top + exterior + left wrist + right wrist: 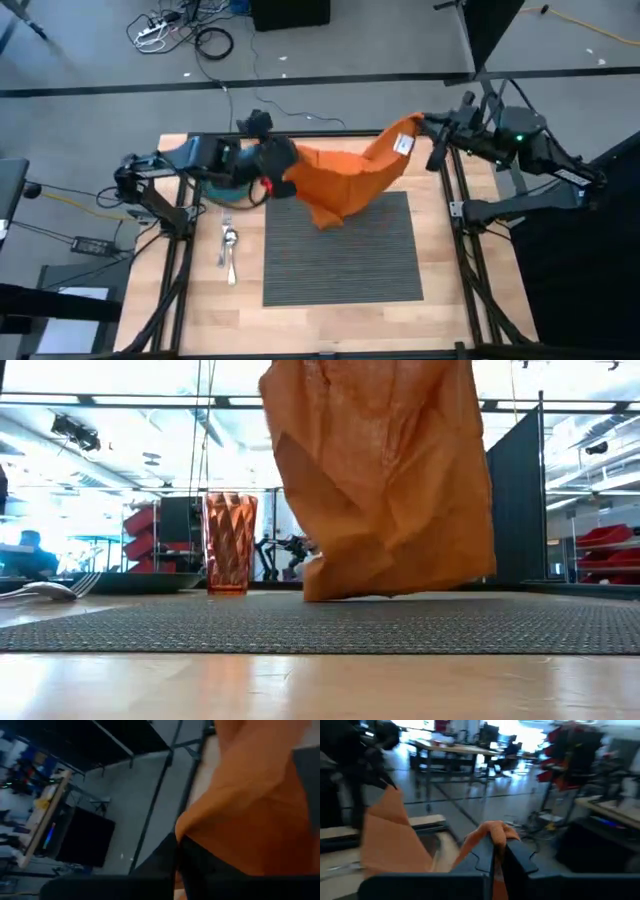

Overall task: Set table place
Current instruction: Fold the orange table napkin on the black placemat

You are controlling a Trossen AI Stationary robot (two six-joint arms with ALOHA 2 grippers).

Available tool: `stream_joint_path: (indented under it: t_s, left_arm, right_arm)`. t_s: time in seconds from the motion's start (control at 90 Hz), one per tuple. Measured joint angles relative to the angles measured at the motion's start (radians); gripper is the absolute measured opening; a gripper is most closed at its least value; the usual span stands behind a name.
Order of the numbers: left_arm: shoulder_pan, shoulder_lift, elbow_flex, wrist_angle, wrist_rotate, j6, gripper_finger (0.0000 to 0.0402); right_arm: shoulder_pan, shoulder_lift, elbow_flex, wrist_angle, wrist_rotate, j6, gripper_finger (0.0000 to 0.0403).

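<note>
Orange cloth, a napkin [345, 180], is held stretched in the air between both arms above the far half of the table [330, 315]. One corner is pinched by the left gripper [283, 165], its fingers clamped on the fabric, and the opposite corner is clamped by the right gripper [420, 127]. The lowest fold touches the dark grey ribbed placemat [345, 260], which lies flat at the table's middle. A fork and spoon [229, 245] lie just beside its left edge, and a pink tumbler [230, 544] stands at the far side.

I see the table [330, 325] w/ grey placemat [345, 260] flat at centre; fork & spoon [228, 250] lie beside it.
</note>
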Motion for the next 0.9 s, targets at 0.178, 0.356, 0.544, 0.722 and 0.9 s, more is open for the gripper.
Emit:
stream_joint_path:
  t_s: [0.178,0.356,0.544,0.722,0.9]
  left_arm:
    - [0.115,0.001,-0.001,0.142,0.051,0.164,0.0000]
    - [0.154,-0.032,-0.003,0.251,0.179,0.228,0.0000]
    - [0.058,-0.057,0.000,0.080,0.299,0.111,0.0000]
    - [-0.094,-0.047,-0.071,-0.001,0.359,-0.058,0.0000]
    - [-0.231,-0.044,-0.227,0.012,0.359,-0.241,0.0000]
  right_arm:
    - [-0.127,0.050,0.000,0.120,0.012,-0.142,0.0000]
    - [-0.167,0.056,0.044,0.099,0.003,-0.195,0.0000]
    - [-0.044,-0.012,0.077,-0.215,-0.019,-0.009,0.0000]
    - [0.121,-0.100,0.038,-0.470,-0.061,0.254,0.0000]
    - [0.275,-0.155,-0.089,-0.522,-0.130,0.469,0.0000]
